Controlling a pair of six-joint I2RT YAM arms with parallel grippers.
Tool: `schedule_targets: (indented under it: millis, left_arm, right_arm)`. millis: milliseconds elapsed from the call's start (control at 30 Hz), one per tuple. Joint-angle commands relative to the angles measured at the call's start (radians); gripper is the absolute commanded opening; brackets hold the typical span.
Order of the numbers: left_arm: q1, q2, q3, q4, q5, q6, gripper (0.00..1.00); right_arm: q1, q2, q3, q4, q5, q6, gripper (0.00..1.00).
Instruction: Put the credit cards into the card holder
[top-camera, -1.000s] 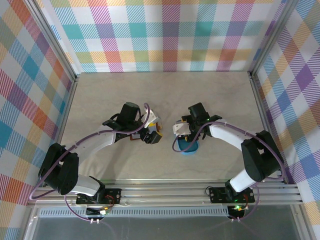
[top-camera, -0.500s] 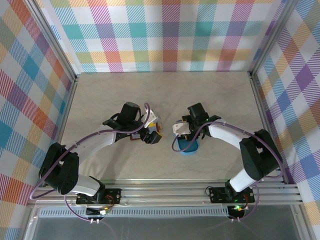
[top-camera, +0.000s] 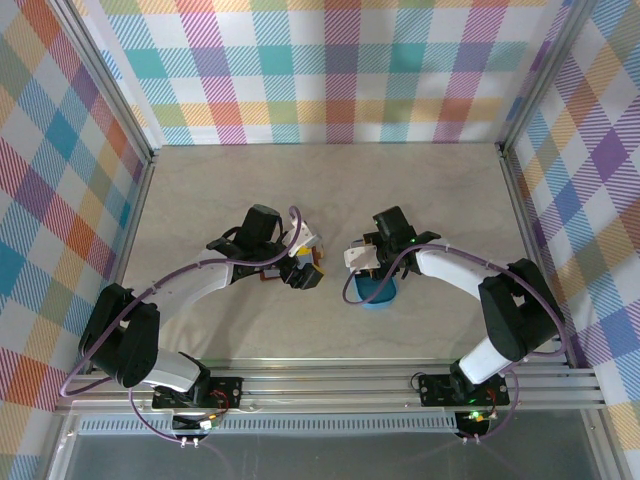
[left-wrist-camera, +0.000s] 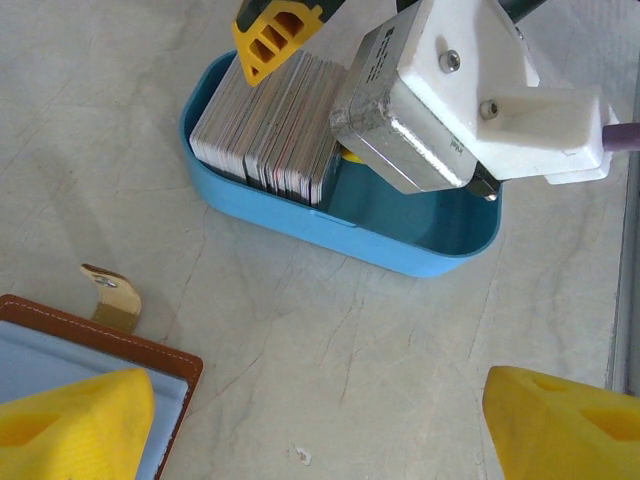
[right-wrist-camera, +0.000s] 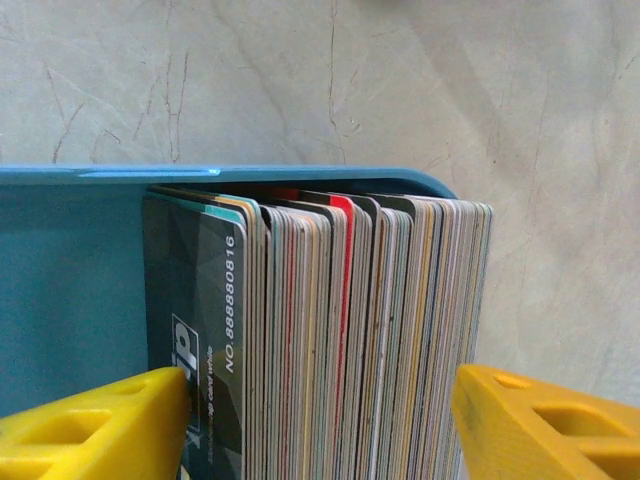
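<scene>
**No card in the holder yet, right hand set over the stack**

The cards (right-wrist-camera: 320, 330) stand on edge as one tight stack at one end of the blue tray (left-wrist-camera: 400, 262). None show in the holder (left-wrist-camera: 60, 350). It lies on the desk (left-wrist-camera: 300, 340) near the tray but apart from it, pale lining up, so it looks open.

The right hand (right-wrist-camera: 320, 425) is open, one finger on each side of the whole stack. My read: it must single out one card.

The left hand (left-wrist-camera: 320, 430) is spread wide, one finger over the lining; contact unclear.

Pick, carry and insert all remain.

Room: the tray wall sits tight behind the stack and the tray's other half is free. Only a narrow strip of desk separates tray and holder, and both hands crowd it.
</scene>
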Motion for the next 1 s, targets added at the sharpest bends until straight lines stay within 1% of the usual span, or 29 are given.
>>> schedule_targets:
  millis: [0, 400, 733, 967]
  left_arm:
    - [-0.008, 0.000, 0.029, -0.012, 0.005, 0.010, 0.85]
    - [-0.008, 0.003, 0.031, -0.015, 0.001, 0.010, 0.86]
    - [-0.008, 0.016, 0.038, -0.022, 0.001, 0.008, 0.86]
    - [-0.008, 0.018, 0.041, -0.026, 0.000, 0.008, 0.86]
  right_arm:
    - [0.001, -0.020, -0.003, 0.050, -0.001, 0.013, 0.68]
    - [0.003, -0.039, -0.016, 0.045, -0.009, 0.027, 0.55]
    - [0.006, -0.065, -0.029, 0.065, -0.007, 0.027, 0.49]
    - [0.006, -0.061, -0.031, 0.058, -0.010, 0.032, 0.42]
